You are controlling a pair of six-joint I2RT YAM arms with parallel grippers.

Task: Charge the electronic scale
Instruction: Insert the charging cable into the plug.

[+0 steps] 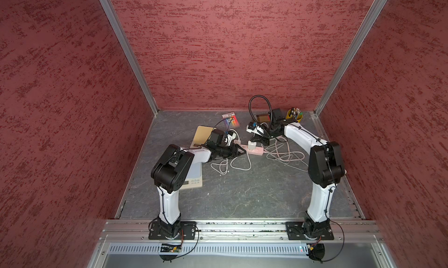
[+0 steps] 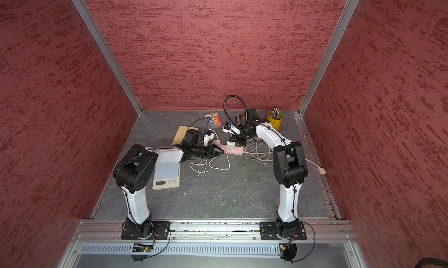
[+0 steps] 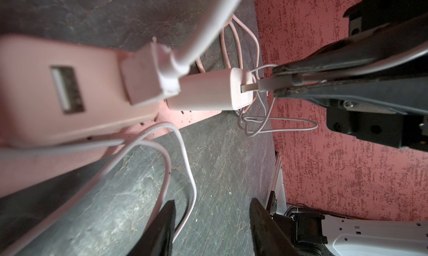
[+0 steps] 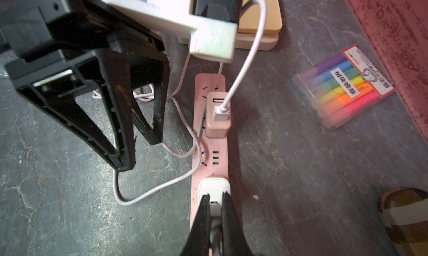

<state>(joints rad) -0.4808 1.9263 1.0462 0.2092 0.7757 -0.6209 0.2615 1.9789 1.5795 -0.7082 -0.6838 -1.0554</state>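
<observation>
Scale (image 2: 167,174) is seen nearest, at the front left of the table (image 1: 242,194): one square, pale unit with a bluish-white platform and a cream front strip carrying a small display and buttons. Its rear part is covered by the left arm (image 2: 137,201), so no port can be made out, and the display cannot be read.

Beyond it the left gripper (image 3: 213,200) is held spread, with nothing between its fingers. One pink power strip (image 4: 222,143) is laid past that, with two adapters plugged in: a pinkish adapter (image 4: 216,127) fed by a white cable (image 4: 243,69), and a white adapter (image 4: 214,185). At the latter a USB plug (image 3: 268,84) is pinched by the right gripper (image 4: 215,197), with part of its metal end showing.

Farthest back, one marker pack (image 4: 342,90) and one yellow pen cup (image 2: 276,121) are found.
</observation>
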